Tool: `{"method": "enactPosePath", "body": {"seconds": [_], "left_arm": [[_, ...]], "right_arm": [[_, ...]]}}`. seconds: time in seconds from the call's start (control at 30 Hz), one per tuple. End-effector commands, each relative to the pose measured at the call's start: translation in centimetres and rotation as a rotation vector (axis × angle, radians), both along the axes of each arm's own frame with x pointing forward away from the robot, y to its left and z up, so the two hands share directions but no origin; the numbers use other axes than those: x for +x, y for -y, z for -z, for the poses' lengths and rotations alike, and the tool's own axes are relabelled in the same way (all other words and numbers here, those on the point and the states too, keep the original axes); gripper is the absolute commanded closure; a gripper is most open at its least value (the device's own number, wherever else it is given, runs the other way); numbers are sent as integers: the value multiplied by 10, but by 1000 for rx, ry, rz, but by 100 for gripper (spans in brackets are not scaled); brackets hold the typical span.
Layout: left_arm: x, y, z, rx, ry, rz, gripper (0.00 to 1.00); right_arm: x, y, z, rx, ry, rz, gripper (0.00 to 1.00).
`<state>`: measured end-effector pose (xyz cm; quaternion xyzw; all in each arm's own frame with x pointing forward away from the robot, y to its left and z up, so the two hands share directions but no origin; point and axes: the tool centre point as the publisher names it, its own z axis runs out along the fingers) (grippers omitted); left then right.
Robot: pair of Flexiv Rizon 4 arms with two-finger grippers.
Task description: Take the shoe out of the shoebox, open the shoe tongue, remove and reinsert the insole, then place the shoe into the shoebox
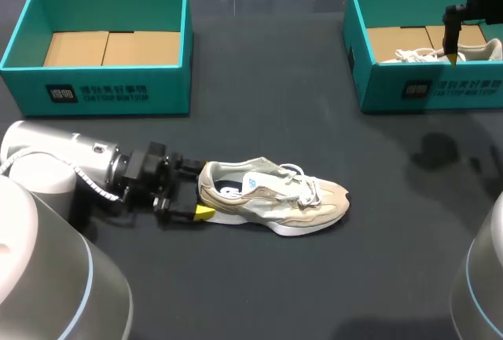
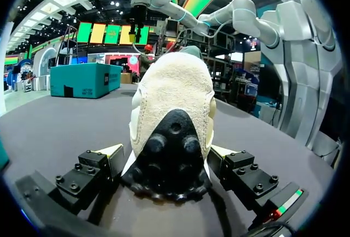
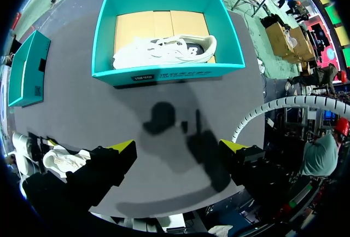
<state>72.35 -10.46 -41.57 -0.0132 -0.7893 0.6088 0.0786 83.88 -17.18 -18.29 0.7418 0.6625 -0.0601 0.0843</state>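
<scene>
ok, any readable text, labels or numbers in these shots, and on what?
Left teal cardboard shoebox, front wall: black square mark and a row of characters, too blurred to read.
Right teal cardboard shoebox, front wall: same kind of print, too blurred.
Beige-and-white sneaker on the table, tongue: small blue mark, too small to read.
White sneaker in the right shoebox: dark side mark, unreadable.
No legible numbers or signs.
</scene>
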Motion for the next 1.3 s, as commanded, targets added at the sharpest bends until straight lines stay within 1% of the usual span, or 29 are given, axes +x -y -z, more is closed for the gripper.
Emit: {"method": "enactPosePath", "body": {"seconds": [0.03, 0.73, 1.07, 1.1, 1.13, 1.17, 1.2, 1.23, 1.3], "left_arm": [[0, 7, 4, 3, 0, 4, 0], [-2, 28, 8, -2, -7, 27, 0], [-4, 33, 9, 0, 2, 35, 0], [-5, 34, 9, 1, 4, 35, 6], [-5, 34, 9, 2, 6, 35, 37], [-5, 35, 10, 3, 6, 34, 53], [-5, 35, 10, 4, 6, 33, 78], [-6, 36, 10, 5, 7, 32, 100], [-6, 36, 10, 5, 7, 29, 100]], "right_arm": [[0, 0, 0, -1, 0, 1, 0], [0, 0, 0, -1, 0, 1, 0], [0, 0, 0, -1, 0, 1, 0], [0, 0, 0, -1, 0, 1, 0], [0, 0, 0, -1, 0, 1, 0], [0, 0, 0, -1, 0, 1, 0], [0, 0, 0, -1, 0, 1, 0], [0, 0, 0, -1, 0, 1, 0], [0, 0, 0, -1, 0, 1, 0]]}}
